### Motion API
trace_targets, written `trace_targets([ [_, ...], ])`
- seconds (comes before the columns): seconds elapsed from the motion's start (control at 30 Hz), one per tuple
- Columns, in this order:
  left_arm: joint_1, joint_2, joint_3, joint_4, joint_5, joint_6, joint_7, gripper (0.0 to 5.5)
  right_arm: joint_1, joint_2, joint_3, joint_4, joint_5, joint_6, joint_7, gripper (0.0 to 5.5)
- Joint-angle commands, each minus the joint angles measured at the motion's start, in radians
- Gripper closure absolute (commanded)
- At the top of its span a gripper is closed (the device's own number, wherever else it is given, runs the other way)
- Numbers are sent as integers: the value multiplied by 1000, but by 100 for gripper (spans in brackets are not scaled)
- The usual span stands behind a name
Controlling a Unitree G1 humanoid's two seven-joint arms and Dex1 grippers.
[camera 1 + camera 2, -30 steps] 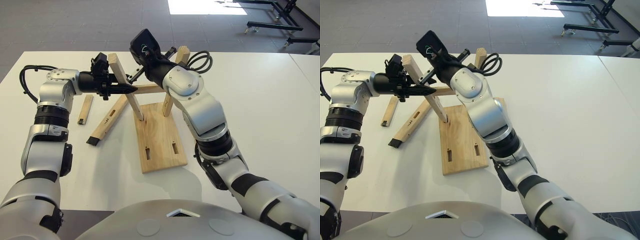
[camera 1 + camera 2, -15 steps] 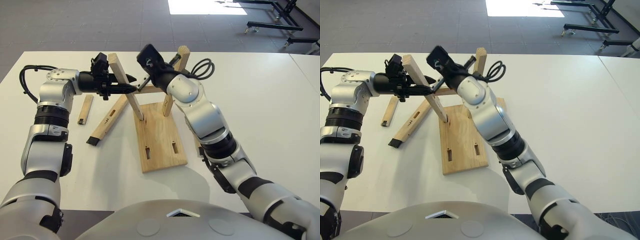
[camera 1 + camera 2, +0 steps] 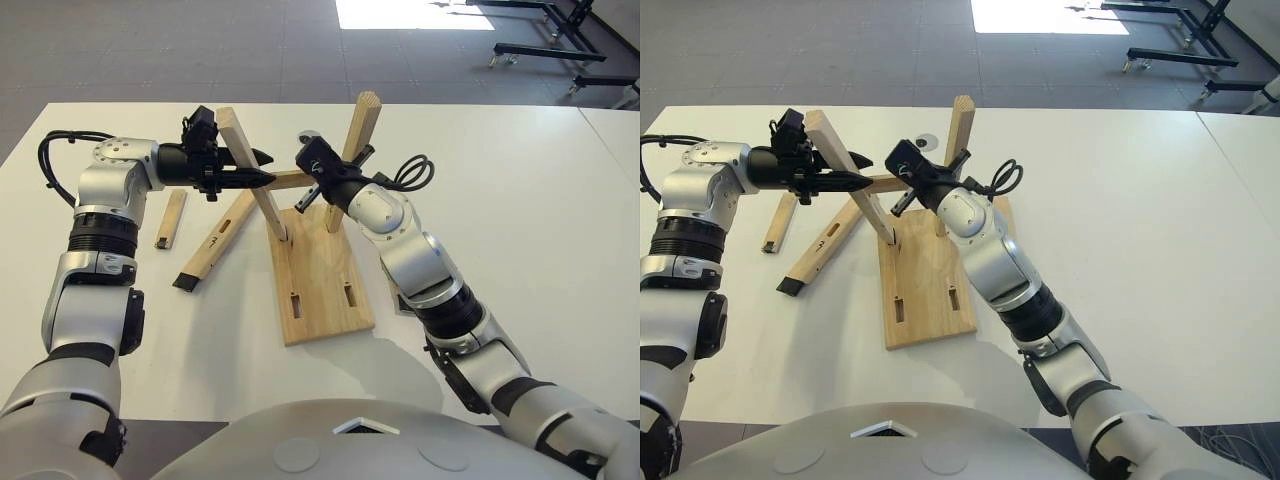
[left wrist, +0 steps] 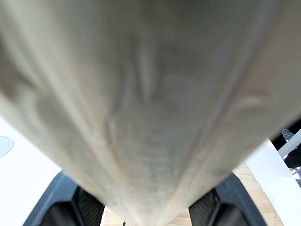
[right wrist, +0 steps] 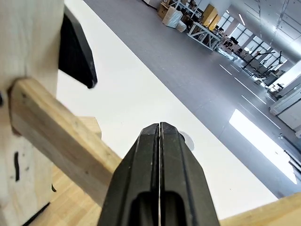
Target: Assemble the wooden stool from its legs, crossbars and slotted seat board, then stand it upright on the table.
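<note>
The slotted seat board (image 3: 322, 290) lies flat on the white table (image 3: 520, 200). Two legs stand tilted in its far slots, joined by a crossbar (image 3: 290, 180). My left gripper (image 3: 262, 168) is shut on the left leg (image 3: 232, 125), whose wood presses close between the pads (image 4: 89, 207). The right leg (image 3: 362, 118) stands free. My right gripper (image 3: 304, 197) is shut with nothing in it, just over the crossbar (image 5: 56, 127) and pointing toward the left leg (image 5: 28, 47).
A loose leg (image 3: 215, 240) and a short crossbar (image 3: 172, 218) lie on the table left of the board. Another wooden piece (image 3: 1002, 212) shows beside my right forearm. The table's right half is bare.
My right arm has come down and back from above the frame, so its gripper now sits at crossbar height. The left arm and the legs have stayed put.
</note>
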Motion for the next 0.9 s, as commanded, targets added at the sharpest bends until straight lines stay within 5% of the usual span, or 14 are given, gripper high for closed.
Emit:
trace_targets([
  [0.03,11,14,-5,-10,25,6,7,348,-95,40,-70,4,27,46,4,548],
  [0.2,3,11,-11,-7,35,6,18,348,-139,63,-97,1,40,70,-7,548],
  [0.57,-2,8,-12,2,42,0,39,348,164,-72,92,129,-25,-86,19,548],
  [0.9,9,9,-8,-2,57,4,92,348,-51,103,-162,8,159,104,36,548],
])
